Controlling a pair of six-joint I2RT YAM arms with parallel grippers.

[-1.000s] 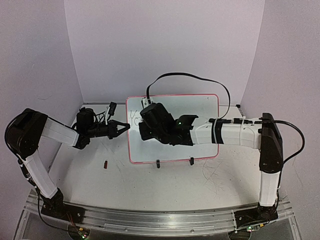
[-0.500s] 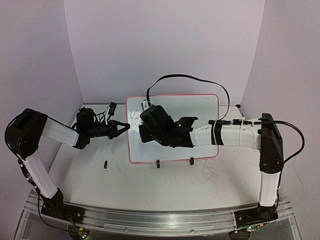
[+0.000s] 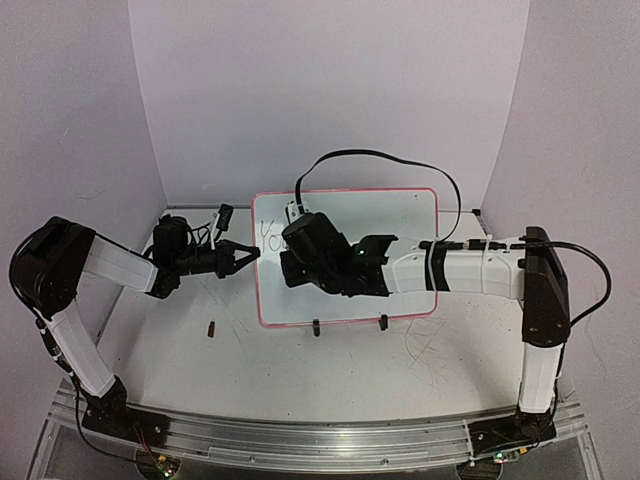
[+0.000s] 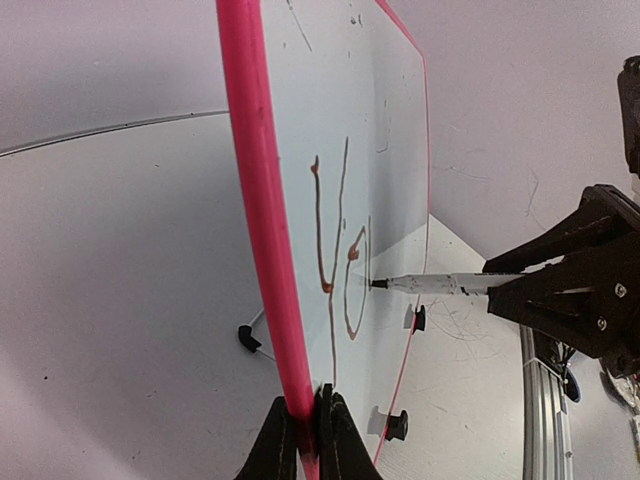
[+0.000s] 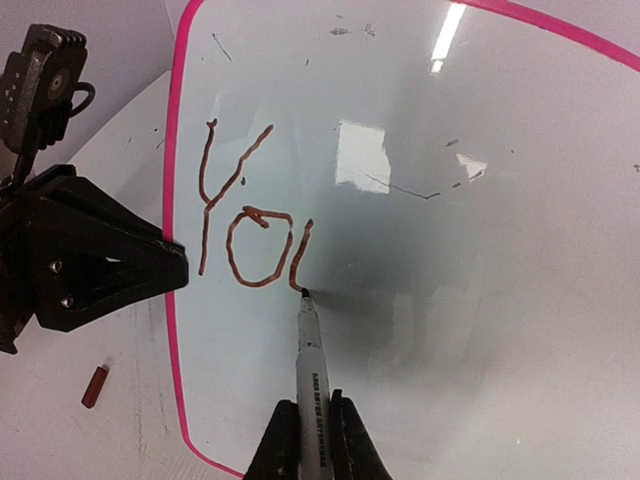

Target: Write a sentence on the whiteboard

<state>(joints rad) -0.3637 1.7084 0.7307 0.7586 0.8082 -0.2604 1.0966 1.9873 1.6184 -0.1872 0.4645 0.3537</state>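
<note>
The whiteboard (image 3: 400,215), a glossy white rectangle in a thin pink-red frame with rounded corners, stands near upright at the middle of the scratched grey-white table (image 3: 330,375), propped on two small black clip feet (image 3: 316,327) at its near edge. The left gripper (image 3: 257,253) is clamped on the frame's left edge, its black angular fingers pinching the pink rim. The right gripper (image 5: 306,440) is closed around a slim white marker (image 5: 309,370), whose dark tip touches the board. The sentence (image 5: 245,235), only begun, sits in the board's upper left: a thin reddish-brown "Yo" and one further stroke ending at the tip. A small dark-red cylindrical cap (image 3: 212,328) lies on the table left of the board.
</note>
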